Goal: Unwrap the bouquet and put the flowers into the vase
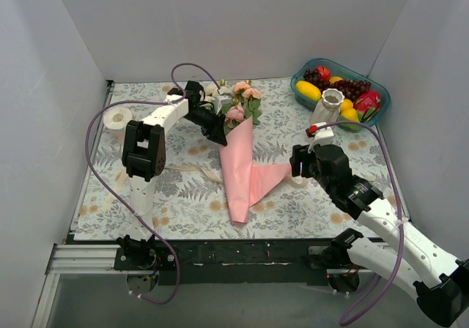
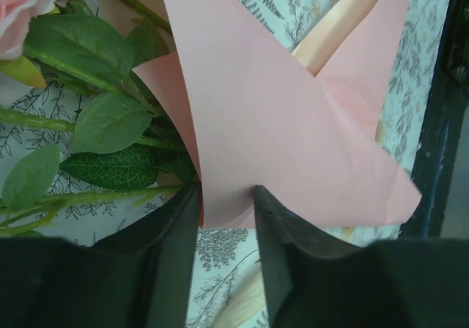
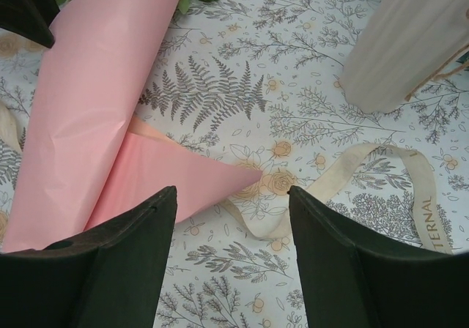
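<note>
Pink paper [image 2: 293,123] sits inside the outstretched left tool [image 2: 226,193], grip unclear; raised right tool [image 3: 233,196] hovers released.

**Soft, even light; close-ups lose detail**

Diffuse light from above falls evenly. Shadows on the counter [image 1: 183,196] are faint, and nothing glares. In the left wrist view the rose [image 2: 18,13] in the corner is washed out and blurred, and the black left end effector [image 2: 227,196] shows little surface detail.
</note>
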